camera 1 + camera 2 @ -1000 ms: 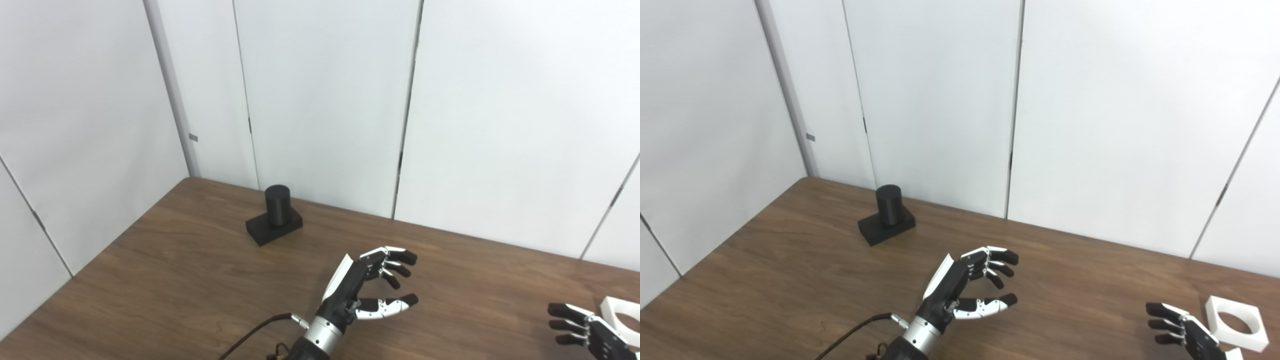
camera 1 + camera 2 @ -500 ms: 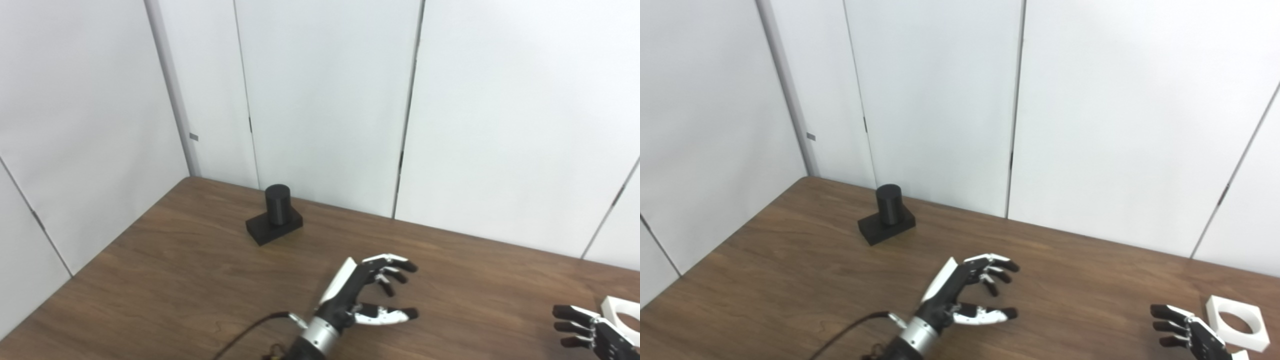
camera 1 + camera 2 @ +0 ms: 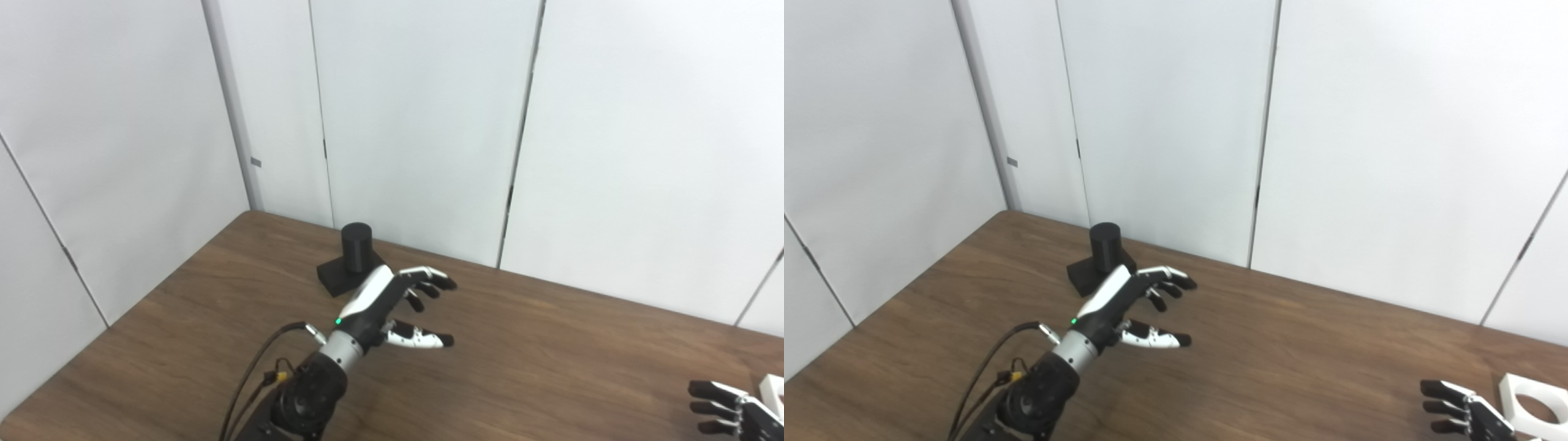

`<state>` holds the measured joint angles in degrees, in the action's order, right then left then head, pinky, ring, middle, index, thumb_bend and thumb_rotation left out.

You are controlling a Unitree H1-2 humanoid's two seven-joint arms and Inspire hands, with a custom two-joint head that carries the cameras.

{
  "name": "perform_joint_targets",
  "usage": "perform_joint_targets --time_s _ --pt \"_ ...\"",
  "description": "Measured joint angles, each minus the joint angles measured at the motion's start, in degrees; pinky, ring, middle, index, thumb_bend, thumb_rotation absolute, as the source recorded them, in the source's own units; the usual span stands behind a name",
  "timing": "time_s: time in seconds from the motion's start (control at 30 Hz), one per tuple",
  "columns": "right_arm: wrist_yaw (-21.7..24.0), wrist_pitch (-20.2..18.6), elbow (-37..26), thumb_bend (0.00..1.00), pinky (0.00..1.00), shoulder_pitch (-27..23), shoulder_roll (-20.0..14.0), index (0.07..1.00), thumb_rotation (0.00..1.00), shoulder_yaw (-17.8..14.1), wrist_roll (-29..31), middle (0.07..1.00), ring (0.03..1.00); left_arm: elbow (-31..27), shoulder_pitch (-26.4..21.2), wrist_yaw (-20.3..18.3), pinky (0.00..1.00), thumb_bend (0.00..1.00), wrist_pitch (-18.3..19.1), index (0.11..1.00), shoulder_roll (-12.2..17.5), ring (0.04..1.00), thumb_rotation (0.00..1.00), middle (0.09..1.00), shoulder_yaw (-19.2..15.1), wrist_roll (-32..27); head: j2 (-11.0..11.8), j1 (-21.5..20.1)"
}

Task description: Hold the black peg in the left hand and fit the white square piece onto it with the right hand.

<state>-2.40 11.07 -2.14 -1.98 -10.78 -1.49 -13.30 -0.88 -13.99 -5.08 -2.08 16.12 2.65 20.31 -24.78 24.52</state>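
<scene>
The peg (image 3: 356, 247) stands upright on its flat black base at the far left of the bench (image 3: 551, 343), in the upper middle-left of the frame, close to the wall panels (image 3: 416, 122). The left hand (image 3: 392, 306) hangs just in front and right of it, its white back overlapping the base's right side in both views; whether they touch cannot be told. Its fingers (image 3: 432, 282) are spread and curled slightly, thumb apart below them, holding nothing. A green light shows on the wrist, and a dark cable (image 3: 257, 361) loops up to it from the lower left.

The right eye view shows the white piece (image 3: 1534, 404) most fully: a square with a round hole, lying flat at the lower right corner, just right of the right hand (image 3: 1464, 413). The left eye view shows only a sliver of the white piece at the right edge. The right hand's dark fingers (image 3: 1439, 398) point left, apart from one another and gripping nothing; most of the hand is cut off by the frame.

No brand, label or writing can be read anywhere. A small grey tag on the left wall seam is too small to make out.
</scene>
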Motion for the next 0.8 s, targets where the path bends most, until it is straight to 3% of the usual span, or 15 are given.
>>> perform_joint_targets --time_s 0.3,0.67,0.8 --pt "0.39 -1.21 -1.17 0.53 0.54 0.09 0.02 0.671 0.0 -0.15 0.24 0.696 0.646 -2.97 -1.64 0.64 0.62 0.81 3.57 0.742 2.16 0.751 0.05 0.781 -3.51 1.34 0.0 0.0" --pt "0.31 -1.62 -1.89 0.53 0.51 0.33 0.09 0.671 0.0 -0.64 -0.17 0.704 0.651 -0.69 -6.2 3.38 0.71 0.83 4.44 0.765 6.52 0.808 0.09 0.811 -6.63 4.48 -0.18 -0.44" --pt "0.32 -1.75 -1.97 0.53 0.51 0.34 0.09 0.672 0.0 -0.77 -0.2 0.705 0.647 -0.67 -7.54 4.46 0.75 0.83 5.69 0.757 6.69 0.837 0.08 0.832 -7.36 4.6 -0.26 -0.44"
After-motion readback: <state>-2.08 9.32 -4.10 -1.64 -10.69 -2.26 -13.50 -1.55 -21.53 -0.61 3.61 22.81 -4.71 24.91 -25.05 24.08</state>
